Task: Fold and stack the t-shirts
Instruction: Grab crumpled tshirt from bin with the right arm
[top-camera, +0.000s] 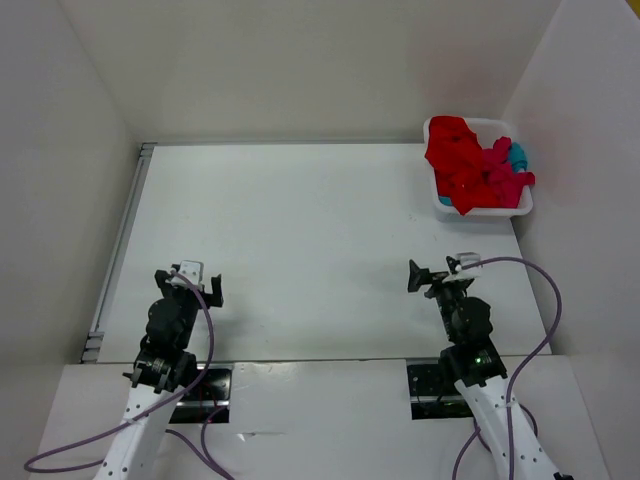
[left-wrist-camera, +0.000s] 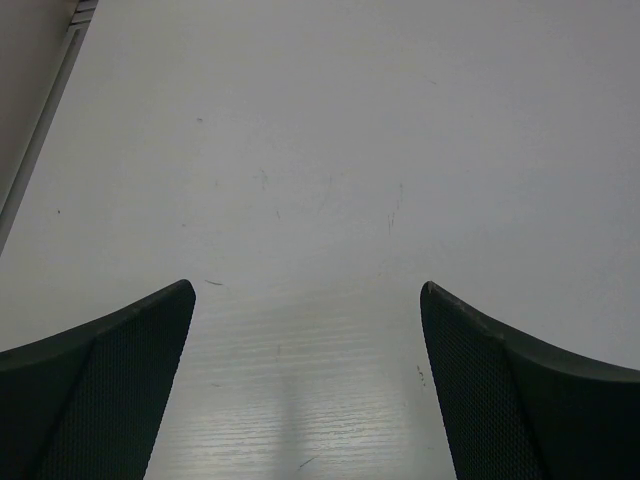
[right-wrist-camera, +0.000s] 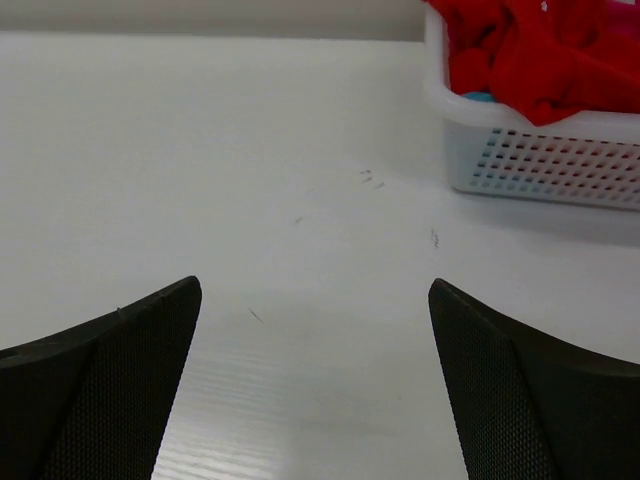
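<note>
Shirts (top-camera: 470, 165) all crumpled in the basket (top-camera: 482, 212), counter's (top-camera: 300, 220) far right corner, none folded; left hand (top-camera: 198, 277) and right hand (top-camera: 436, 274) apart, empty

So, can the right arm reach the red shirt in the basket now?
Probably yes. The right gripper is open, nothing stands between it and the basket, and the red shirt lies on top.

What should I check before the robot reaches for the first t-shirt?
1. Left gripper open and empty: ok.
2. Right gripper open and empty: ok.
3. Table free of obstacles up to the basket: ok.
4. Red t-shirt on top of the pile, reachable: ok.
5. Pink t-shirt and teal t-shirt untangled from the red one: cannot tell.
</note>
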